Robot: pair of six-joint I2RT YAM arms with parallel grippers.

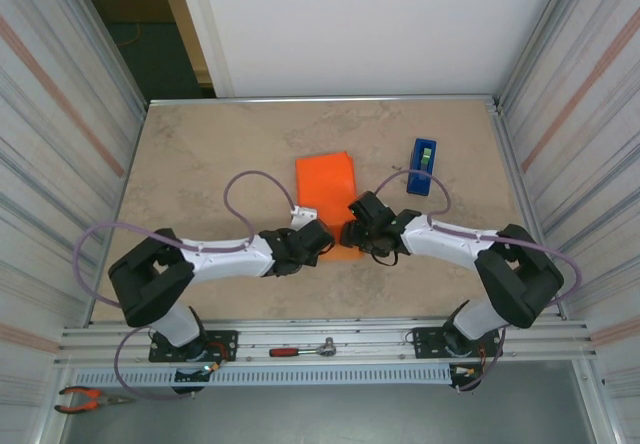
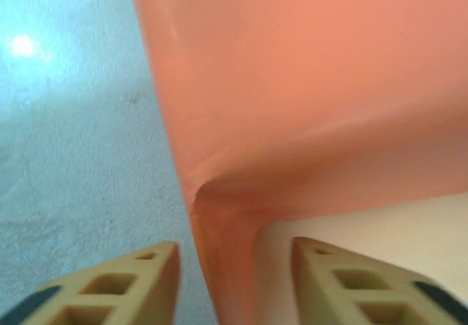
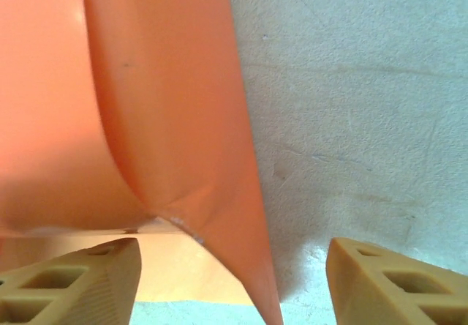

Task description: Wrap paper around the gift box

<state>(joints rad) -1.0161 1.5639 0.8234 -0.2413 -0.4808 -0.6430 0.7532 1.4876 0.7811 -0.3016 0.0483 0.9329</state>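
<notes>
The orange paper (image 1: 327,186) covers the gift box at the table's middle, and both grippers meet at its near end. My left gripper (image 1: 318,241) is open. In the left wrist view a folded corner flap of paper (image 2: 227,259) stands between its fingers (image 2: 150,277) without touching either, and the box's pale bare side (image 2: 395,230) shows beside it. My right gripper (image 1: 353,229) is open too. In the right wrist view a pointed paper flap (image 3: 245,252) hangs between its spread fingers (image 3: 380,281), and the pale side of the gift box (image 3: 179,270) shows under the fold.
A blue tape dispenser (image 1: 422,166) stands to the right of the box. A red-handled tool (image 1: 300,350) lies on the front rail and pliers (image 1: 85,397) lie at the bottom left. Corrugated walls close in on both sides.
</notes>
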